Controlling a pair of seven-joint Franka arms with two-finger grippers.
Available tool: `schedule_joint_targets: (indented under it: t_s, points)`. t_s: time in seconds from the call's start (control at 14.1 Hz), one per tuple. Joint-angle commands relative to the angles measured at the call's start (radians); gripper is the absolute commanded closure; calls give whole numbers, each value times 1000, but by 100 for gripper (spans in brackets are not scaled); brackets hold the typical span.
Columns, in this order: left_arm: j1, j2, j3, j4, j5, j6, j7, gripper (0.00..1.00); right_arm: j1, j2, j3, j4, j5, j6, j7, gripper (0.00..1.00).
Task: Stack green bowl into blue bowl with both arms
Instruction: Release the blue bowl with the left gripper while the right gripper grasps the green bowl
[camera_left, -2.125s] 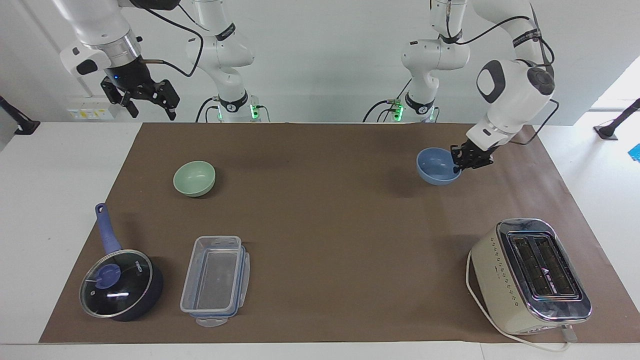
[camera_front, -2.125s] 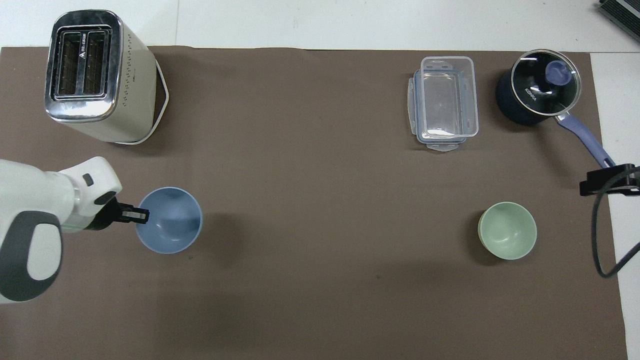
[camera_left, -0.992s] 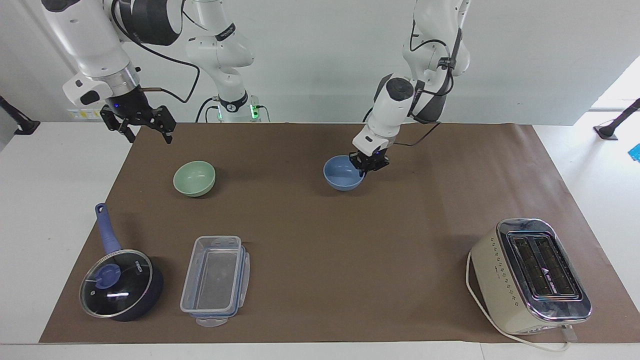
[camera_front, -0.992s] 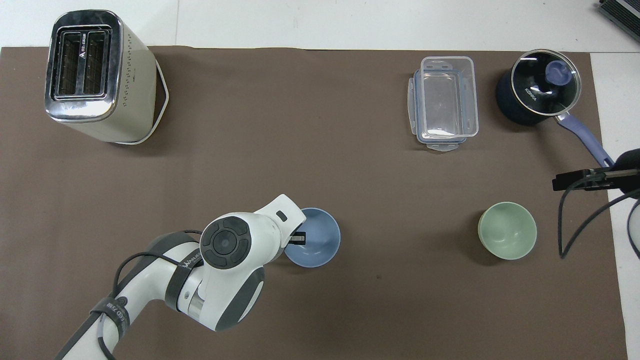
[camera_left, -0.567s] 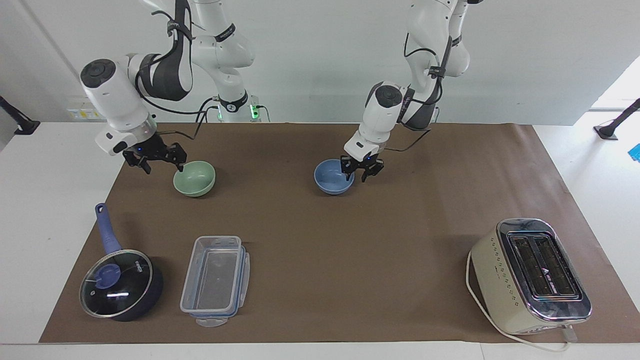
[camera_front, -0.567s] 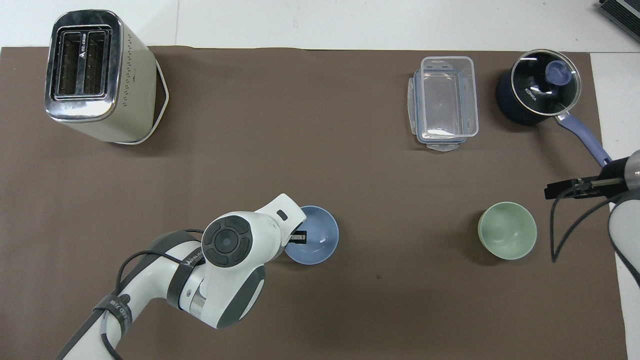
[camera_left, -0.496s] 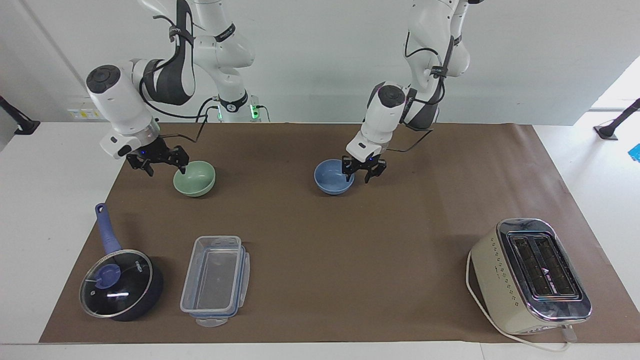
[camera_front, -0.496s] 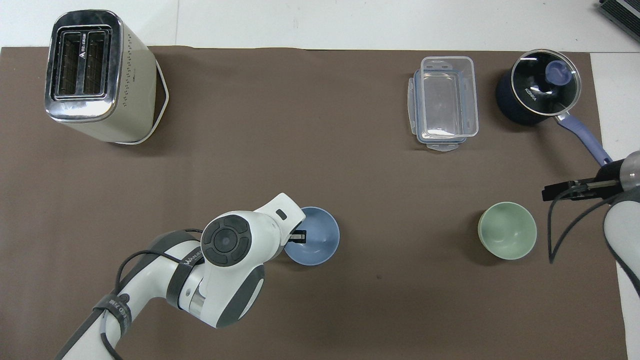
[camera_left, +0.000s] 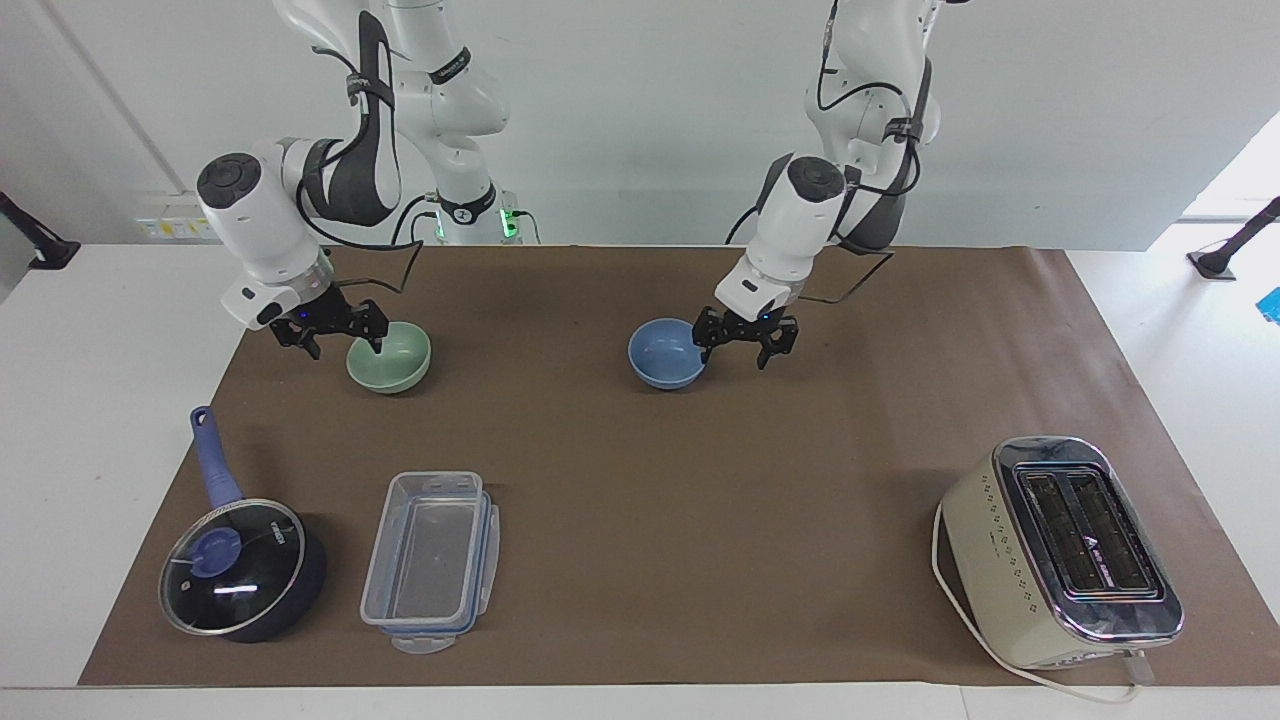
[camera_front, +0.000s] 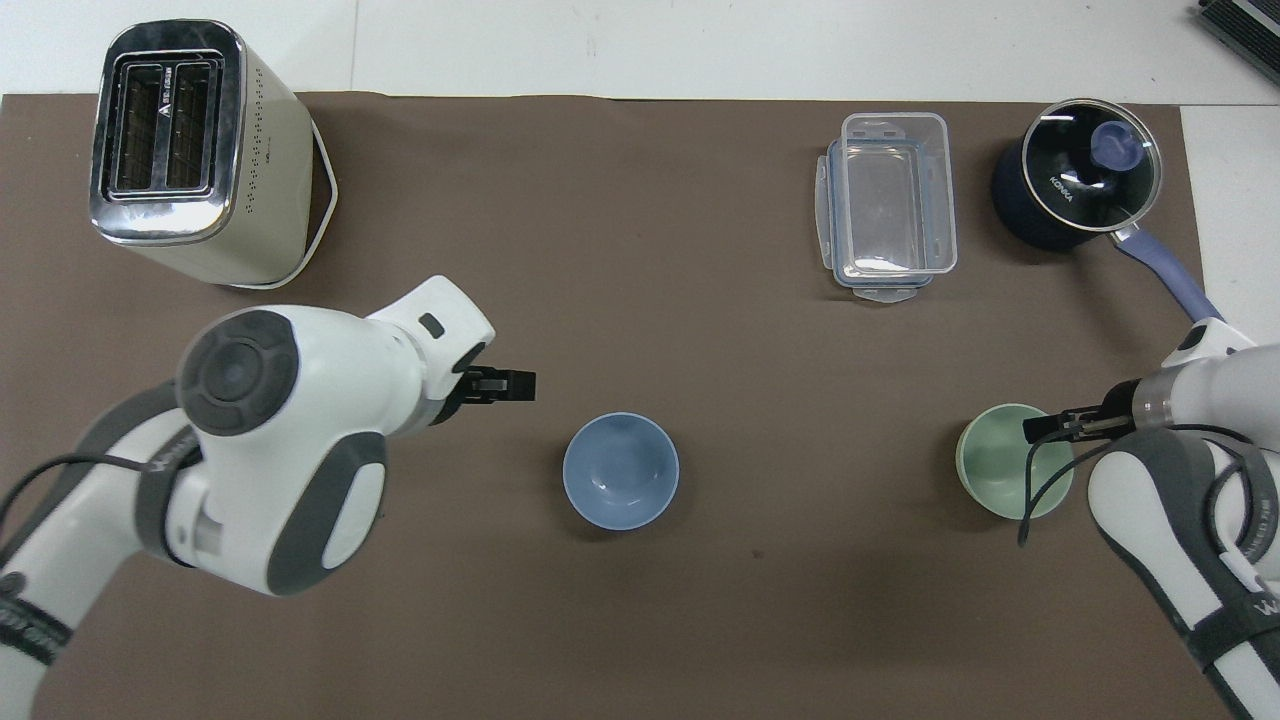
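A cream two-slot toaster (camera_left: 1060, 553), clear plastic box (camera_left: 431, 561) and dark lidded saucepan (camera_left: 243, 568) stand farther out on brown paper (camera_left: 700, 500); left gripper (camera_left: 746, 346) spread beside the pale blue bowl (camera_left: 665, 353), right gripper (camera_left: 331, 331) spread astride the mint-green bowl (camera_left: 389, 357) rim.

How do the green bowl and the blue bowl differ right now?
The green bowl is pale mint; the blue bowl is periwinkle. The green one sits toward the right arm's end of the table, the blue one near the middle. The right gripper has open jaws at the green bowl's rim; the left gripper, open, is beside the blue bowl. Both stand upright, empty, similar in size.
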Motion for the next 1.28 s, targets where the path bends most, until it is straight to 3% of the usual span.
schedule_joint_targets:
  t_s: [0.0, 0.14, 0.21, 0.35, 0.5, 0.71, 0.92, 1.2]
  points:
    - [119, -35, -10, 104, 33, -181, 150, 0, -15, 4, 6, -33, 12, 49, -32, 0]
    - [182, -29, -10, 205, 51, -288, 234, 0, -19, 17, 6, -35, 12, 54, -36, 0]
    - [216, -27, -10, 242, 53, -305, 268, 0, -30, 20, 6, -35, 14, 52, -42, 16]
    - [258, -24, -10, 294, 58, -315, 291, 0, -33, 20, 6, -33, 23, 51, -43, 68]
    - [284, -12, -10, 351, 61, -362, 293, 0, -32, 20, 6, -27, 63, 42, -49, 100]
    - [293, 12, -7, 415, 90, -411, 299, 0, -21, 11, 6, 2, 92, 17, -50, 100]
    - [298, 23, -5, 434, 113, -442, 345, 0, -16, -26, 14, 108, 92, -159, -58, 100]
    - [302, 57, -5, 486, 116, -493, 345, 0, -12, -109, 23, 185, 92, -277, -62, 100]
